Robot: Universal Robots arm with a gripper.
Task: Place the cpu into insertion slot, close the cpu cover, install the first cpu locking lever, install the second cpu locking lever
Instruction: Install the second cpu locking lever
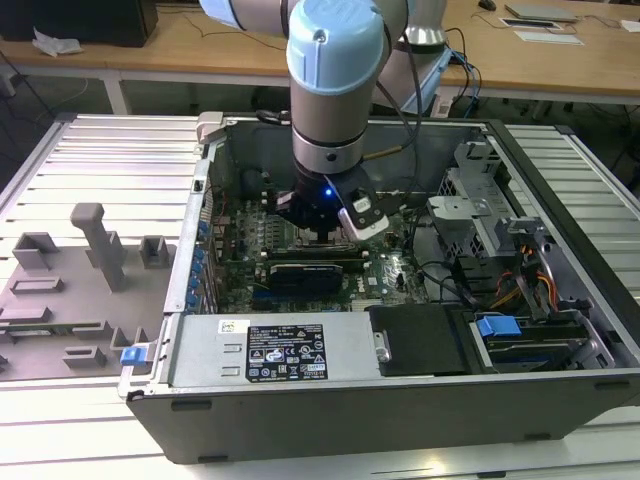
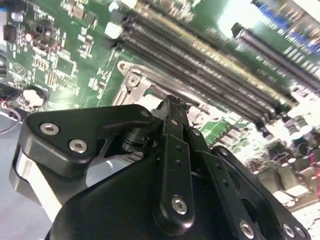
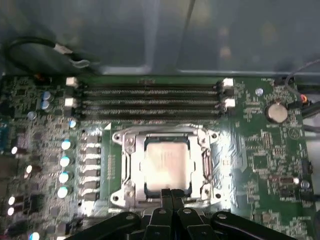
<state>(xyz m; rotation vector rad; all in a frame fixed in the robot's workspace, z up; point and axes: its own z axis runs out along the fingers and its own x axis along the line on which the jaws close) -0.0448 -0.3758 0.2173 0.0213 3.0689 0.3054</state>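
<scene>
The cpu (image 3: 166, 166), a pale silver-grey square, lies flat in the insertion slot (image 3: 148, 188). The cpu cover (image 3: 131, 165), a thin silver metal frame, lies closed around it, the chip's top showing through its square window.

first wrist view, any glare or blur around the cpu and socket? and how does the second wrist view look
In the first wrist view the cpu looks washed out under glare, with bright reflections on the cpu cover and on the board beside it. In the second wrist view the memory slots are motion-smeared, and the gripper is dark against an overexposed corner.
</scene>
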